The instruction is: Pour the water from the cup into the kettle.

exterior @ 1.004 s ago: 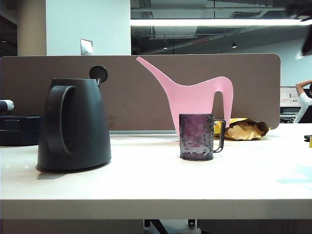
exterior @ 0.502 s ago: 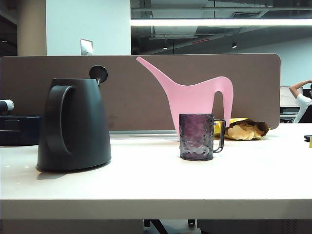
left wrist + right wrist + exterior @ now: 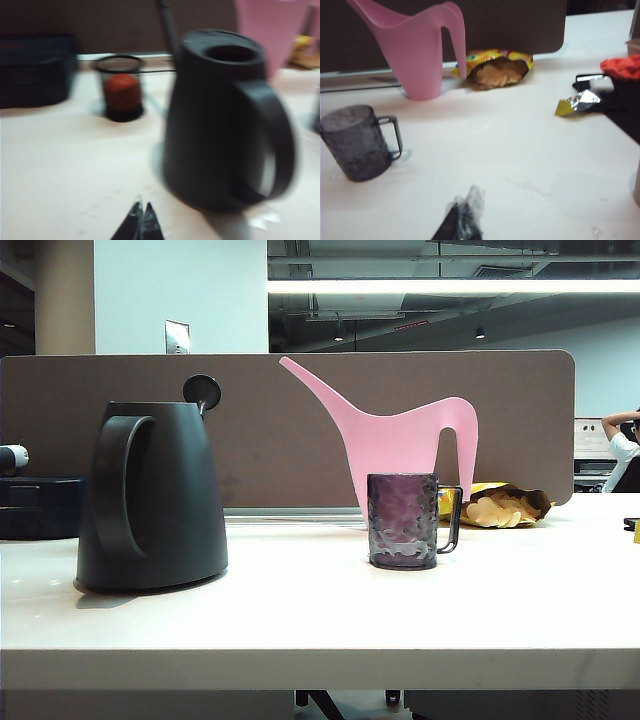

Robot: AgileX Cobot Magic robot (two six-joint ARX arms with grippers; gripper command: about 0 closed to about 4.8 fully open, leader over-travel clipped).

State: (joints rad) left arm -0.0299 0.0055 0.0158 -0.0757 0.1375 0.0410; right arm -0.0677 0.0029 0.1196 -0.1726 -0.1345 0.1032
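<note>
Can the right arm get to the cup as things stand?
Probably yes. In the right wrist view the cup stands upright on bare table, with nothing between it and the shut right gripper. The pink watering can sits behind it, handle side clear.

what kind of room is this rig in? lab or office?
Most likely an open-plan office. The white desk is backed by a brown partition screen, a person sits at a monitor behind it, and an open bag of chips lies by the pink watering can.
</note>
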